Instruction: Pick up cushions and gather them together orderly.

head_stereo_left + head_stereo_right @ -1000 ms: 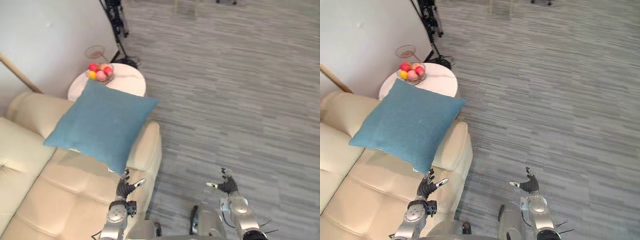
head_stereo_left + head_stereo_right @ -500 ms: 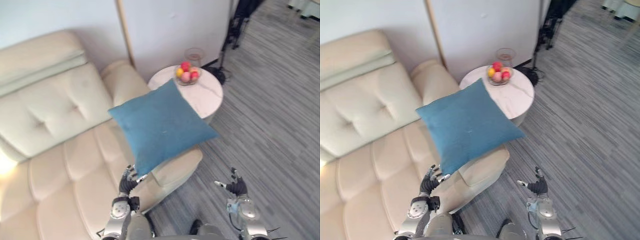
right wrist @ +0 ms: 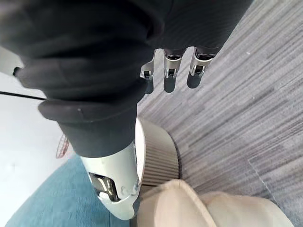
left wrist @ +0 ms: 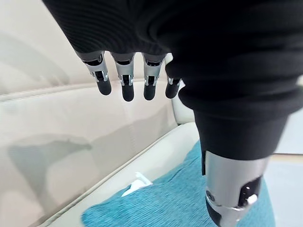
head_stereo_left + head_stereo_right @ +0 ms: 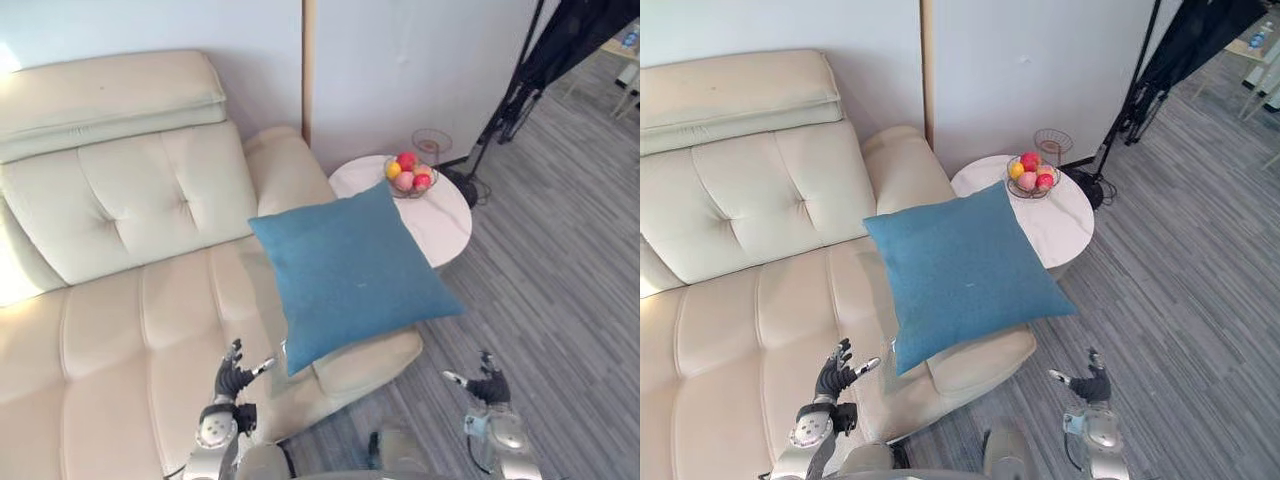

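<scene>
A square blue cushion (image 5: 348,272) leans over the right armrest of a cream leather sofa (image 5: 120,290), one corner hanging past the armrest's front. It also fills the near part of the left wrist view as blue cloth (image 4: 180,203). My left hand (image 5: 233,366) hovers open above the seat, just left of the cushion's lowest corner, touching nothing. Over the grey floor at the lower right, my right hand (image 5: 489,384) is open too, well clear of the cushion.
A round white side table (image 5: 440,214) stands right behind the cushion, bearing a wire bowl of fruit (image 5: 407,176). A black tripod stand (image 5: 520,90) rises at the back right. Grey plank floor (image 5: 560,290) spreads to the right.
The camera has swung left and back, bringing the sofa's backrest and the wall into view. Both hands stay open and low; the cushion rests in the same spot on the armrest.
</scene>
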